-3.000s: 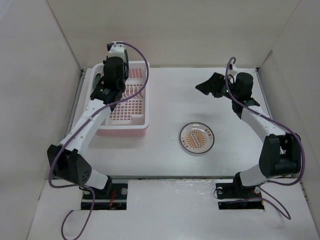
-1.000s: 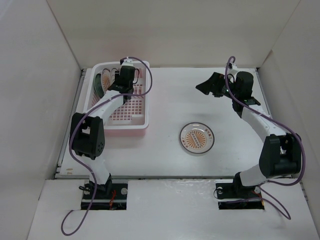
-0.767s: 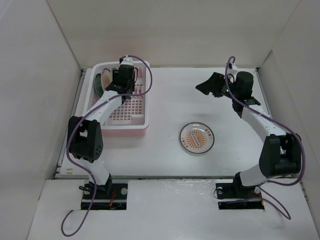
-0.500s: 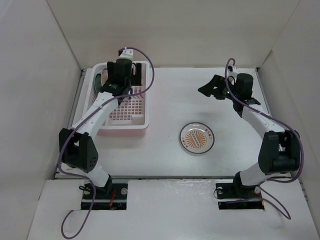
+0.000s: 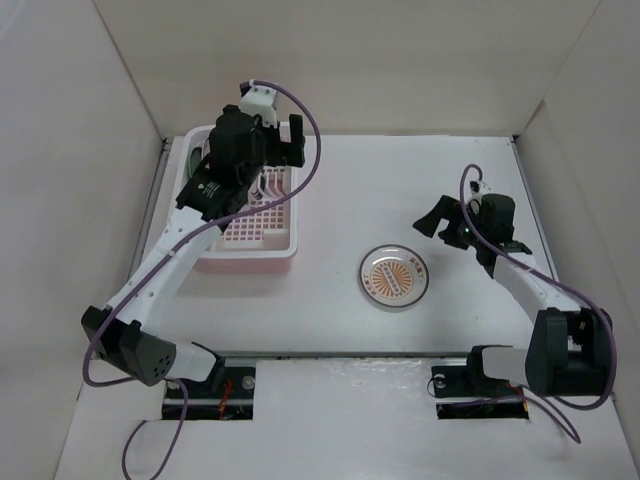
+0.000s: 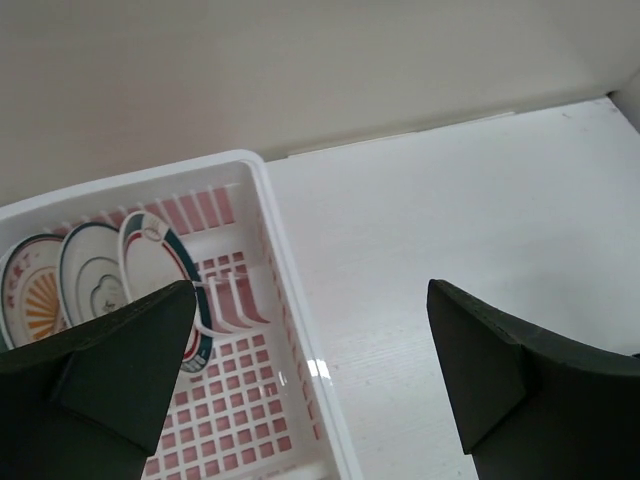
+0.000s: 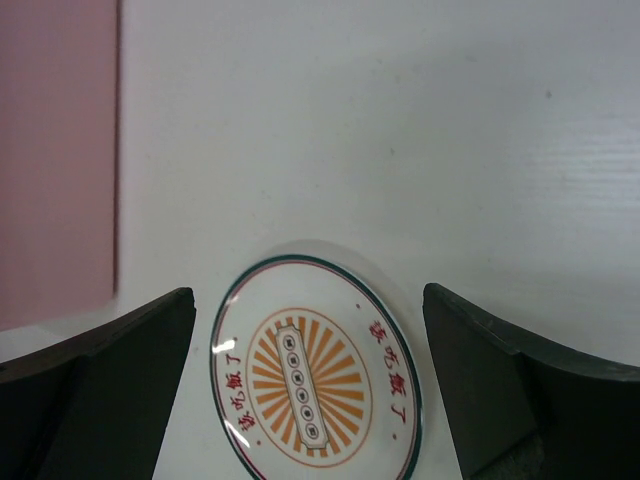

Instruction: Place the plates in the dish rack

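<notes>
The pink dish rack stands at the table's back left. Four plates stand upright in its slots: a green one, a sunburst one, a white one with a dark centre mark and a green-rimmed one. My left gripper hangs open above the rack's back right corner, holding nothing. Another sunburst plate lies flat on the table. In the right wrist view that plate shows between and below the spread fingers. My right gripper is open just beyond it, to the right.
Tall pale walls close in the table on the left, back and right. The left arm's forearm crosses over the rack's left half and hides part of it. Both arm bases sit at the near edge.
The left gripper opened, letting go of the green-rimmed plate in the rack, and lifted up and right. The right arm swung from the back right toward the plate on the table.
</notes>
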Motion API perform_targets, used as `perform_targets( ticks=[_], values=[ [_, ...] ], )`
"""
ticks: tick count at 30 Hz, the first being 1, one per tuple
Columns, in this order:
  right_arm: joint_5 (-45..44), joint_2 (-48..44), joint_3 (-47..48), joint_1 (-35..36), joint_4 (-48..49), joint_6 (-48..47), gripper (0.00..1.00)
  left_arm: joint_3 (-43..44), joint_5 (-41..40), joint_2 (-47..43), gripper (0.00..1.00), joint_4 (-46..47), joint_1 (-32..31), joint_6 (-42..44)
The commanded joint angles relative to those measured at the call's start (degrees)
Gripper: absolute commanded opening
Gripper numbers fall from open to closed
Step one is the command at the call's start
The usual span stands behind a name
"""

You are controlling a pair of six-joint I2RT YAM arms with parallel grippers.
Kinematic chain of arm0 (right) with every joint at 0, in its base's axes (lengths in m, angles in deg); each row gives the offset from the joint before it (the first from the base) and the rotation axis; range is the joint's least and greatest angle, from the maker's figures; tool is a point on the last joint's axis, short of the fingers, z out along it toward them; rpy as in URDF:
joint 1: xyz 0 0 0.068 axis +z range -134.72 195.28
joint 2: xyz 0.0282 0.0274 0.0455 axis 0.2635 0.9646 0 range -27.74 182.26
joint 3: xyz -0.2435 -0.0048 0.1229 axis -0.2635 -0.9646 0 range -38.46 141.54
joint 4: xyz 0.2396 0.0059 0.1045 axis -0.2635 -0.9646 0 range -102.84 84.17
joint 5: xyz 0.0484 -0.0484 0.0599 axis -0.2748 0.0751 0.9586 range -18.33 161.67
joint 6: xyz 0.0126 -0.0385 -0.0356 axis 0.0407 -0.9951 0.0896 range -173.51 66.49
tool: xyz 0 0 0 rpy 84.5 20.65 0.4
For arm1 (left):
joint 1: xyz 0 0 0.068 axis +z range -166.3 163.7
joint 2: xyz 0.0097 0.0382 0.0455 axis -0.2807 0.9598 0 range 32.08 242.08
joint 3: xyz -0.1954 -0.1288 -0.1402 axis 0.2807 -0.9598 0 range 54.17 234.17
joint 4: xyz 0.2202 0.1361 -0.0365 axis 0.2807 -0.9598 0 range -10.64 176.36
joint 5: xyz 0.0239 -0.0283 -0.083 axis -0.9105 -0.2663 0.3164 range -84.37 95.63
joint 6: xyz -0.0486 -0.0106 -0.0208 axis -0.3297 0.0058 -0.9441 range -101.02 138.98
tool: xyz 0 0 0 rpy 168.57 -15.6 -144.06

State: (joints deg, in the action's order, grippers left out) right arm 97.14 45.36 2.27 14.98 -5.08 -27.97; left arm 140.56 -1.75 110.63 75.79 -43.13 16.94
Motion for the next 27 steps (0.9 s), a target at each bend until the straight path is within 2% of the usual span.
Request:
perform_targets(
  ticks=[1, 7, 18, 27],
  values=[
    [-5.4, -4.1, -3.3, 0.2, -3.4, 0.4, 1.00, 1.9, 4.6, -1.6, 1.00, -0.1, -0.5, -0.7],
    [-6.6, -8.1, -8.0, 0.2, -8.5, 0.9, 0.95, 1.9, 8.2, -2.7, 1.00, -0.1, -1.0, -0.7],
    [0.9, -9.2, -15.7, 0.2, -5.3, 0.3, 0.83, 1.9, 10.7, -2.7, 1.00, -0.1, -1.0, -0.7],
    [5.4, -0.6, -16.3, 0.2, -0.5, 0.3, 0.75, 2.4, 10.2, -2.7, 1.00, -0.1, -1.0, -1.2]
  ],
)
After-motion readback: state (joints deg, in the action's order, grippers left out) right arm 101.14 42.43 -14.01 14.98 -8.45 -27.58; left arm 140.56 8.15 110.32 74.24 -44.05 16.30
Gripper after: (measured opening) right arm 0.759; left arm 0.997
